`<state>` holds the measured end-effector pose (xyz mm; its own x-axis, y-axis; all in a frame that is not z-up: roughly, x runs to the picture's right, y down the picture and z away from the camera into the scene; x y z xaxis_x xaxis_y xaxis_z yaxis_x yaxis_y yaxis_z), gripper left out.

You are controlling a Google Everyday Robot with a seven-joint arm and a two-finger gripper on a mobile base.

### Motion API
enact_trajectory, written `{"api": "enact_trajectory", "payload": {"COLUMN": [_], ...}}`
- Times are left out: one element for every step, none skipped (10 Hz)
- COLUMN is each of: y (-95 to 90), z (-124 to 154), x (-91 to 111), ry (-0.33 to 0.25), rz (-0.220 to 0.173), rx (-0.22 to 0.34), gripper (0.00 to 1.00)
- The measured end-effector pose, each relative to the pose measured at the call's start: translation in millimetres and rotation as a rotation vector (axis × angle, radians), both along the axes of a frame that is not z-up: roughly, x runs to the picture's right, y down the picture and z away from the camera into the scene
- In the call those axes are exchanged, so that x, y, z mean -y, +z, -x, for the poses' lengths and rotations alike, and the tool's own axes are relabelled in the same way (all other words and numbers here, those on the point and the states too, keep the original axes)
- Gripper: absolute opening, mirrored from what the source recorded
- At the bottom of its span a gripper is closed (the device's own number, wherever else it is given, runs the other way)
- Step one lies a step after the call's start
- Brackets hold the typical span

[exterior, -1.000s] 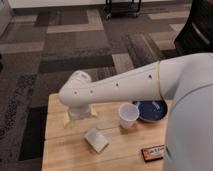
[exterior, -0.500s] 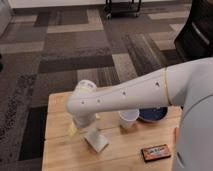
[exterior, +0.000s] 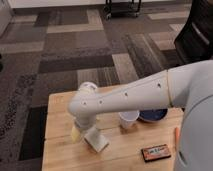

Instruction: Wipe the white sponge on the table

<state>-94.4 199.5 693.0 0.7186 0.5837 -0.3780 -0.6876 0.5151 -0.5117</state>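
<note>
The tool (exterior: 76,132) points down at the worktop (exterior: 60,152), well left of the white cup (exterior: 128,119), with its jaws spread wide and gripping nothing. The white sponge (exterior: 97,139) lies flat on the worktop, left of the cup and just beside the tool. Whether they touch is unclear.

1. The white arm (exterior: 130,97) stretches from its bulky upper link at the right edge leftward across the view, sloping slightly down.
2. Its rounded wrist (exterior: 85,104) bends downward at the arm's far left end.
3. The hand (exterior: 80,132) hangs just below that wrist, pointing down, its fingers spread apart.
</note>
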Motion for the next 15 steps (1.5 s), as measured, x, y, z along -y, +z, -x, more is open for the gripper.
{"api": "enact_trajectory", "payload": {"y": [-0.3, 0.6, 3.3, 4.8, 6.2, 7.2, 6.8, 7.3, 9.7, 10.3, 12.3, 14.8, 15.4, 16.7, 16.9], "z": [-1.9, -4.6, -9.7, -11.6, -15.2, -18.4, -22.6, -28.9, -37.2, -40.6, -45.0, -49.2, -49.9, -52.5, -53.6], "x": [-18.1, -30.1, -37.4, -38.4, -36.8, -34.4, -29.5, -29.3, -35.7, -39.0, -40.7, -41.6, -41.2, -41.0, -40.3], "ry": [-0.015, -0.021, -0.017, -0.014, -0.014, -0.015, -0.02, -0.029, -0.033, -0.03, -0.028, -0.028, -0.028, -0.023, -0.024], "rz": [0.06, 0.101, 0.131, 0.139, 0.14, 0.136, 0.122, 0.115, 0.125, 0.131, 0.13, 0.123, 0.118, 0.109, 0.094], "rx": [-0.007, -0.016, -0.03, -0.036, -0.047, -0.059, -0.079, -0.105, -0.135, -0.148, -0.166, -0.187, -0.193, -0.206, -0.219], "gripper": [0.8, 0.8, 0.8, 0.8, 0.8, 0.8, 0.8, 0.8, 0.8, 0.8, 0.8, 0.8, 0.79, 0.7, 0.53]}}
